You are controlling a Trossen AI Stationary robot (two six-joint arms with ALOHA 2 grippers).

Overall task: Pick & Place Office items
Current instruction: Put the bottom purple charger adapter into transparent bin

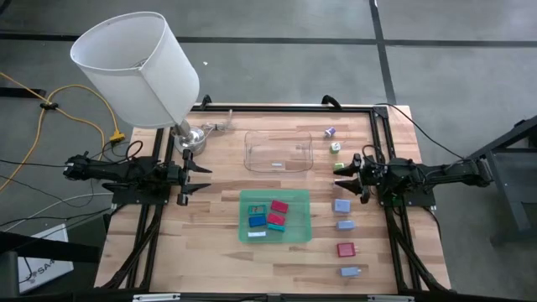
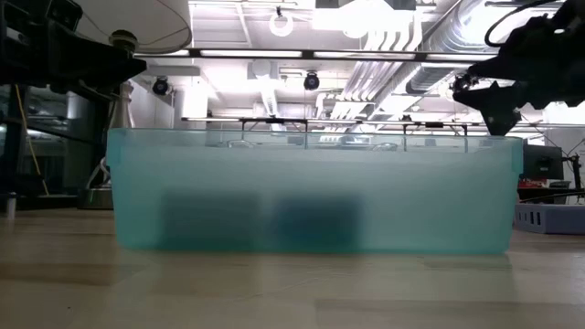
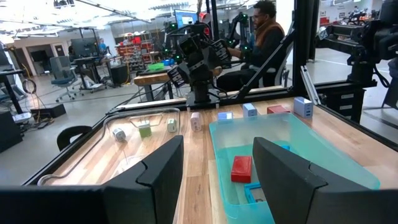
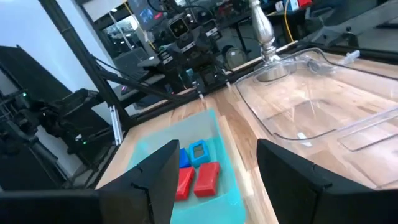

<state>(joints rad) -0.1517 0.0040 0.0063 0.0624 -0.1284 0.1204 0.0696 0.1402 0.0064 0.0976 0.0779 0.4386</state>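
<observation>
Several red, blue and teal blocks (image 1: 273,216) lie inside the green translucent tray (image 1: 243,226). More office items lie in a row along the table's right side: a purple one (image 1: 330,132), a green-white cube (image 1: 335,148), pale blue blocks (image 1: 341,205), a red block (image 1: 346,249). My left gripper (image 1: 204,178) hovers open left of the green tray, touching nothing; its wrist view shows a red block (image 3: 241,168) past my left gripper (image 3: 217,168). My right gripper (image 1: 346,178) hovers open beside the row, facing the tray; my right gripper (image 4: 217,168) looks onto red blocks (image 4: 208,177) and blue blocks (image 4: 199,151).
A clear plastic tray (image 1: 278,151) sits beyond the green tray. A lamp with a white shade (image 1: 138,67) and metal base (image 1: 191,136) stands at the far left corner. The green tray's wall (image 2: 311,201) fills the low view. A person (image 3: 261,31) sits beyond the table's right side.
</observation>
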